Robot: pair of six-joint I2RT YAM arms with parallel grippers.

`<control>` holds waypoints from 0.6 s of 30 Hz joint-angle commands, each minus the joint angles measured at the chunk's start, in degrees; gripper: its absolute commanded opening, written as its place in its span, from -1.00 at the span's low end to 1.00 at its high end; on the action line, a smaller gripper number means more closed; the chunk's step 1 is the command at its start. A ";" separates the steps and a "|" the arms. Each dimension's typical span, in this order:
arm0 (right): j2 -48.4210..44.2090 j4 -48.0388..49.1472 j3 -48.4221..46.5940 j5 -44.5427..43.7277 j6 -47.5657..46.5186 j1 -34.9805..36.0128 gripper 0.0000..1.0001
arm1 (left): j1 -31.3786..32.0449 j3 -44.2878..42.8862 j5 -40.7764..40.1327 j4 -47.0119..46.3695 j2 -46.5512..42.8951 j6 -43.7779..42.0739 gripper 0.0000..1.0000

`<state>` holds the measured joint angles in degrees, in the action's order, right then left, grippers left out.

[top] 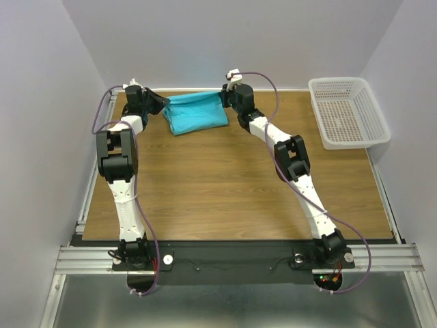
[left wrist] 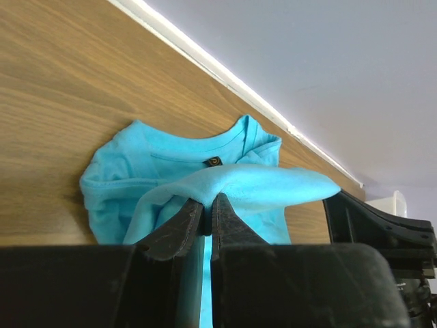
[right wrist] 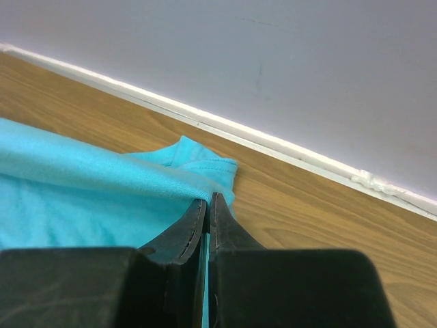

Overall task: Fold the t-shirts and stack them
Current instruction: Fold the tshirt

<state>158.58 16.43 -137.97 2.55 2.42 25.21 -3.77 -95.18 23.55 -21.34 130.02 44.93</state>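
The turquoise t-shirt [top: 196, 113] lies bunched at the far edge of the table, between both arms. My left gripper [top: 161, 104] is shut on a fold of its cloth at the left side. In the left wrist view the t-shirt [left wrist: 171, 171] shows its collar and a small dark label, and the left gripper [left wrist: 207, 199] pinches a raised fold above them. My right gripper [top: 224, 100] is shut on the cloth's right edge. The right wrist view has the t-shirt [right wrist: 82, 191] stretched leftward from the right gripper [right wrist: 208, 199], with a hem corner lying on the wood.
A white mesh basket [top: 347, 113] stands at the table's far right corner. The back wall rises right behind the shirt. Bare wooden tabletop [top: 218, 184] spreads between the arms toward the near edge.
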 commanded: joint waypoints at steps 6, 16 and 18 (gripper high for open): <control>1.20 5.64 -3.44 -2.19 -0.13 0.01 -0.70 | -1.06 3.33 -3.68 -4.85 -6.00 -0.02 -1.00; -0.55 6.16 -2.13 -4.39 -1.71 -0.08 0.35 | -1.50 4.82 -5.53 -5.64 -6.53 0.78 -1.00; -0.99 5.73 -2.12 -4.22 -1.80 -0.08 0.47 | -1.68 4.91 -5.62 -5.64 -7.05 0.86 -1.00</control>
<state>159.06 18.31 -138.39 -0.27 1.23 25.21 -4.75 -90.59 19.29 -23.49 128.79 45.74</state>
